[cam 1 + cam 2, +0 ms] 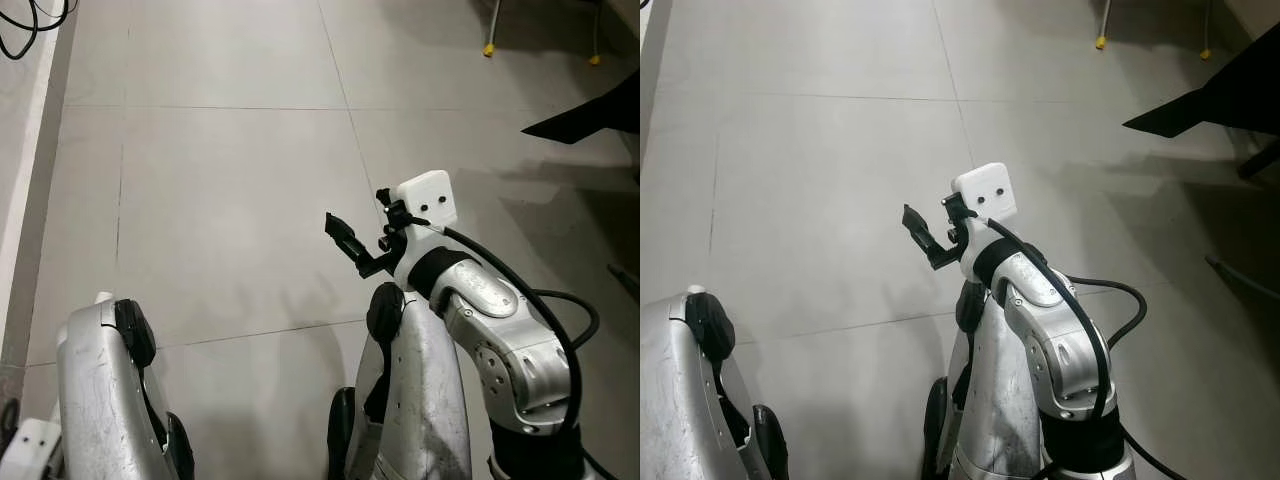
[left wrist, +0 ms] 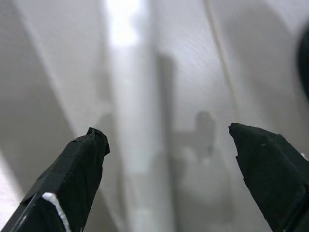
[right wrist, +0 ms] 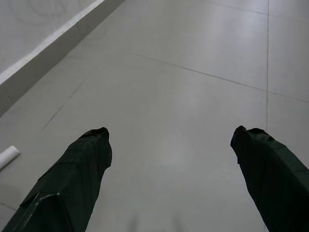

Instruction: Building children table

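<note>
1. Grey floor tiles (image 1: 230, 200) with thin joints stretch ahead of the robot, and a pale skirting (image 3: 53, 41) edges them on its left.
2. One white tube end (image 3: 7, 157) lies on the floor between the skirting and the right gripper (image 3: 171, 140), well apart from the fingertips. It may be a table piece, but I cannot tell. A long stretch of it shows beneath the left gripper. Its long axis seems to run roughly along the skirting, with the blunt end pointing the way the right gripper points.
3. The right gripper is held up in front of the body on a bent silver arm, aimed forward and to the robot's left. Its two black fingers (image 3: 82, 164) stand wide apart with nothing between them.
4. A white camera box (image 1: 425, 200) sits on the wrist just behind the right gripper, and a black cable (image 1: 560, 310) loops back from it.
5. The left gripper (image 2: 166, 145) hangs low over blurred floor, its fingers also spread and empty.
6. Far ahead and to the right of the right gripper stand thin legs with yellow feet (image 1: 489, 48), beside a dark angular shape (image 1: 590, 115).
</note>
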Controlling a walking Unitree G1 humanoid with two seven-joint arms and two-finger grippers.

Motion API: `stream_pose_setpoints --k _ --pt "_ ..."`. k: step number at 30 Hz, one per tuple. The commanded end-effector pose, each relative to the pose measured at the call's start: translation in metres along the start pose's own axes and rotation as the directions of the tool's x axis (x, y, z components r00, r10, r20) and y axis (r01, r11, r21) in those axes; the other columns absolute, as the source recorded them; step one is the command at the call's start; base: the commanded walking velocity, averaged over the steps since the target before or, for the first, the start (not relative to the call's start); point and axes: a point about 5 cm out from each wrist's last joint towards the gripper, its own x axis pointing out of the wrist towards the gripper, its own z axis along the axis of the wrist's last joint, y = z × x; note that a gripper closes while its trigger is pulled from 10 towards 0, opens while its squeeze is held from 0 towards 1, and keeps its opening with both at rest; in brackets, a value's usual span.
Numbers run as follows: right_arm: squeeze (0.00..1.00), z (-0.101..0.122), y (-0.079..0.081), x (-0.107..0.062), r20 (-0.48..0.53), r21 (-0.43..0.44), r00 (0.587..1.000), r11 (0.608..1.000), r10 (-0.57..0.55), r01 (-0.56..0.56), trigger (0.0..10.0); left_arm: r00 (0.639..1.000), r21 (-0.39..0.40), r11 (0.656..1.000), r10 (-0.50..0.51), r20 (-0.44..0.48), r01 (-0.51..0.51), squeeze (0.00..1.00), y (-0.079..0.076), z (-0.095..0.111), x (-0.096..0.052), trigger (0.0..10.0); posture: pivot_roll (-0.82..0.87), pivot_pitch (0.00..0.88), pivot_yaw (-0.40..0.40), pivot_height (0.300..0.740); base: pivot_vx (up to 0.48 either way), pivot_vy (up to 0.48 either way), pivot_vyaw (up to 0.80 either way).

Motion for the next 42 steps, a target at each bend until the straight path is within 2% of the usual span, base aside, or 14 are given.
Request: stream_pose_setpoints --k 1,4,7,9,12,13,23,25,32,42 --pt "0.00 -0.005 -0.001 -0.002 -0.016 0.020 1.000 1.000 -0.001 0.002 10.0 0.999 -0.029 1.000 -0.009 -0.048 0.007 0.00 0.002 -0.017 -0.008 10.0 -0.23 0.426 -0.210 0.300 0.000 0.000 0.00" --pt "0.00 -0.006 0.000 -0.002 -0.017 0.023 1.000 1.000 0.001 -0.001 10.0 0.998 -0.020 1.000 -0.009 -0.061 0.008 0.00 0.006 -0.019 -0.011 10.0 -0.22 0.429 -0.206 0.300 0.000 0.000 0.00" --pt "0.00 -0.007 0.002 -0.001 -0.021 0.027 1.000 1.000 0.004 -0.004 10.0 0.990 -0.027 0.999 0.014 -0.144 -0.018 0.00 0.008 -0.036 -0.016 10.0 -0.22 0.432 -0.205 0.300 0.000 0.000 0.00" --pt "0.00 -0.007 0.003 -0.001 -0.022 0.028 1.000 1.000 0.007 -0.006 10.0 0.976 -0.044 0.998 0.032 -0.216 -0.042 0.00 0.005 -0.050 -0.020 10.0 -0.23 0.435 -0.206 0.300 0.000 0.000 0.00" --pt "0.00 -0.006 0.004 -0.001 -0.023 0.026 1.000 1.000 0.008 -0.008 10.0 0.969 -0.052 0.998 0.031 -0.245 -0.045 0.00 0.002 -0.057 -0.022 10.0 -0.23 0.436 -0.208 0.300 0.000 0.000 0.00" --pt "0.00 -0.006 0.002 -0.002 -0.027 0.018 1.000 1.000 0.008 -0.007 10.0 0.964 -0.069 0.997 0.017 -0.266 -0.037 0.00 -0.006 -0.063 -0.022 10.0 -0.25 0.438 -0.210 0.300 0.000 0.000 0.00" --pt "0.00 -0.004 0.000 -0.005 -0.026 0.007 1.000 1.000 0.010 -0.010 10.0 0.972 -0.090 0.996 -0.004 -0.235 -0.017 0.00 -0.015 -0.053 -0.013 10.0 -0.27 0.439 -0.221 0.300 0.000 0.000 0.00" --pt "0.00 -0.003 0.004 -0.005 -0.021 0.005 0.999 1.000 0.024 -0.024 10.0 0.976 -0.098 0.995 -0.012 -0.219 -0.010 0.00 -0.019 -0.046 -0.006 10.0 -0.27 0.438 -0.224 0.300 0.000 0.000 0.00" --pt "0.00 -0.002 0.004 -0.006 -0.024 0.001 0.999 1.000 0.030 -0.030 10.0 0.970 -0.093 0.995 -0.002 -0.244 -0.021 0.00 -0.021 -0.047 -0.004 10.0 -0.29 0.441 -0.229 0.300 0.000 0.000 0.00" --pt "0.00 0.007 -0.005 -0.014 -0.028 -0.022 0.999 0.999 0.035 -0.036 10.0 0.965 -0.095 0.995 -0.002 -0.262 -0.023 0.00 -0.031 -0.052 -0.003 10.0 -0.34 0.458 -0.262 0.300 0.000 0.000 0.00"
